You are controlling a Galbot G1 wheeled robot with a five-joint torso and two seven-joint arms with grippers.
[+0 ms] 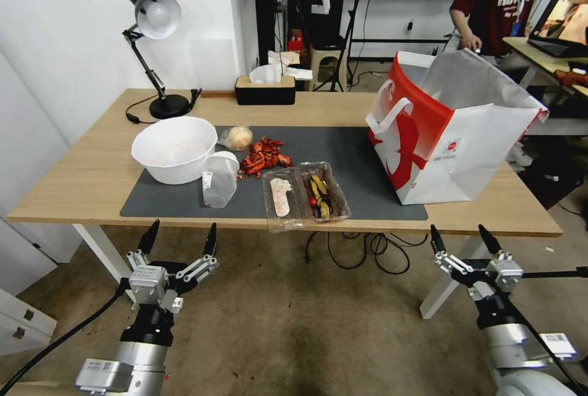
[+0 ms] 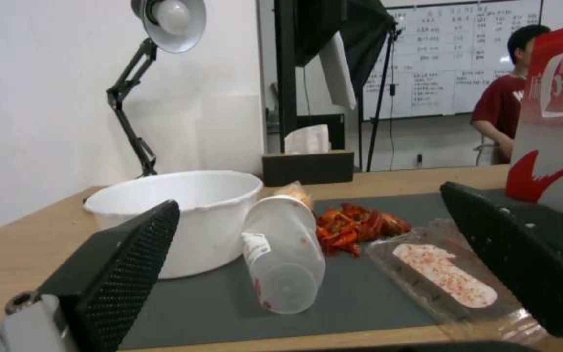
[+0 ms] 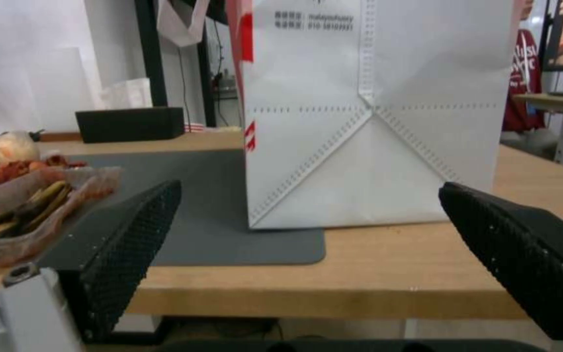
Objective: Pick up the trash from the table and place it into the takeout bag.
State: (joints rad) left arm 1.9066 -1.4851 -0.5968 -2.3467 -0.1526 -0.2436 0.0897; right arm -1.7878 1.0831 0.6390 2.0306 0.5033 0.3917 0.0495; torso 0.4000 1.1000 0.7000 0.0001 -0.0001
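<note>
Trash lies spread over the dark grey mat (image 1: 361, 163) on the light-wood counter (image 1: 92, 182). Largest, the boxy white-and-red takeout bag (image 1: 453, 139) stands open near the counter's right edge, its foil lining creased and silvery. Toward the left edge sits a smooth, round white bowl (image 1: 174, 148). At the front edge lies a crinkled clear plastic tray (image 1: 306, 195) holding dark food scraps. A cloudy plastic cup (image 1: 220, 179) lies tipped beside the bowl. Behind it are a heap of red shell scraps (image 1: 263, 157) and a plastic-wrapped yellowish ball (image 1: 237, 137). Below the front edge, the left gripper (image 1: 180, 238) and right gripper (image 1: 462, 238) hover, their textured black fingers spread wide and empty
</note>
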